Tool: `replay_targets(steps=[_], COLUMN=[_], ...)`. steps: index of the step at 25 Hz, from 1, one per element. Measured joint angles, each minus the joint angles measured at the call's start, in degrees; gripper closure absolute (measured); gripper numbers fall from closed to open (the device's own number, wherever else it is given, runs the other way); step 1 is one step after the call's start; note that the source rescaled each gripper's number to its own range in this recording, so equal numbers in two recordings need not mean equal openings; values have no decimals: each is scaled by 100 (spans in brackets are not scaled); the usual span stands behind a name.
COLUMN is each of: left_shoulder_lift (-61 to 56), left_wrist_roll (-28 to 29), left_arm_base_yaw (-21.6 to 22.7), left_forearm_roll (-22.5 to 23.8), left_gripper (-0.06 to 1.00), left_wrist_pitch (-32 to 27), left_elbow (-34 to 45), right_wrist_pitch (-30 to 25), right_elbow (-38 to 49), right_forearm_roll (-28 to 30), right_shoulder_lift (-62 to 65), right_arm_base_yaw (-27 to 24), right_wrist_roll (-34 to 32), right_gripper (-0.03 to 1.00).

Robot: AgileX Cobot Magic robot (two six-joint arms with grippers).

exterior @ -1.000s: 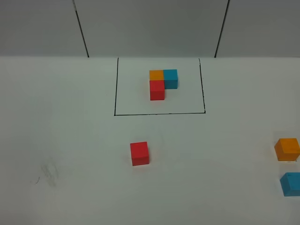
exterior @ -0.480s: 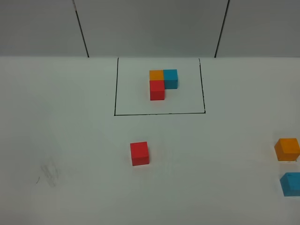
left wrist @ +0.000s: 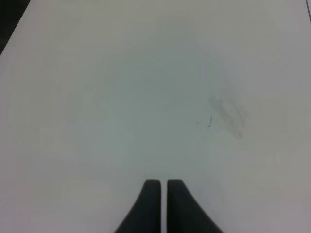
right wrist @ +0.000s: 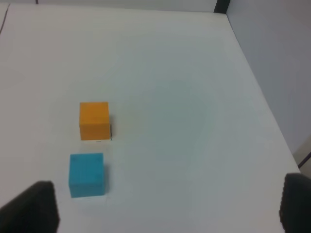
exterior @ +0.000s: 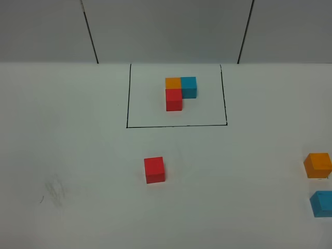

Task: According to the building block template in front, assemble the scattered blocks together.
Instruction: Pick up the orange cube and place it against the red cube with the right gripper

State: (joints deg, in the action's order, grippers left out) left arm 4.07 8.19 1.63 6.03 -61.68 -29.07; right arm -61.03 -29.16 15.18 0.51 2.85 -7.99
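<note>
Counter (exterior: 78, 155) unchanged, but my right gripper (right wrist: 165, 206) stands wide and empty near the blue cube (right wrist: 86, 174), ready to pick.

The counter (exterior: 78, 155) is a plain white top, smooth and matt with barely any shine, just a faint grey scuff (exterior: 54, 191) smeared into the finish. The loose red cube (exterior: 154, 169), orange cube (exterior: 317, 165) and blue cube (exterior: 321, 203) are all matt, flat solid colour, no gloss. No grain that I can make out, so wood or plastic, can't say. Same dull finish on the framed trio of cubes (exterior: 180, 92). The frame is a thin black line (exterior: 176, 125) drawn straight onto the surface. The left end effector (left wrist: 160, 187) and right end effector (right wrist: 167, 180) look dark and matt, too blurry to name a material. The wall panels (exterior: 166, 31) are matt grey.
</note>
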Motion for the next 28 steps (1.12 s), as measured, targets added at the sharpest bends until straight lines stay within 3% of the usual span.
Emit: replay_targets(steps=[5, 17, 28], left_shoulder_lift=[0, 0, 0], left_wrist_roll=[-3, -3, -3], left_arm_base_yaw=[0, 0, 0], left_forearm_roll=[0, 0, 0], left_gripper=[94, 94, 94], left_wrist_pitch=[0, 0, 0], left_elbow=[0, 0, 0], right_wrist_pitch=[23, 442, 1505], right_elbow=[-307, -1398, -1482], right_forearm_roll=[-87, -286, -652], right_shoulder_lift=[-394, -3150, -5324], right_arm_base_yaw=[0, 0, 0], right_wrist_roll=[6, 334, 340], right_gripper=[9, 10, 10])
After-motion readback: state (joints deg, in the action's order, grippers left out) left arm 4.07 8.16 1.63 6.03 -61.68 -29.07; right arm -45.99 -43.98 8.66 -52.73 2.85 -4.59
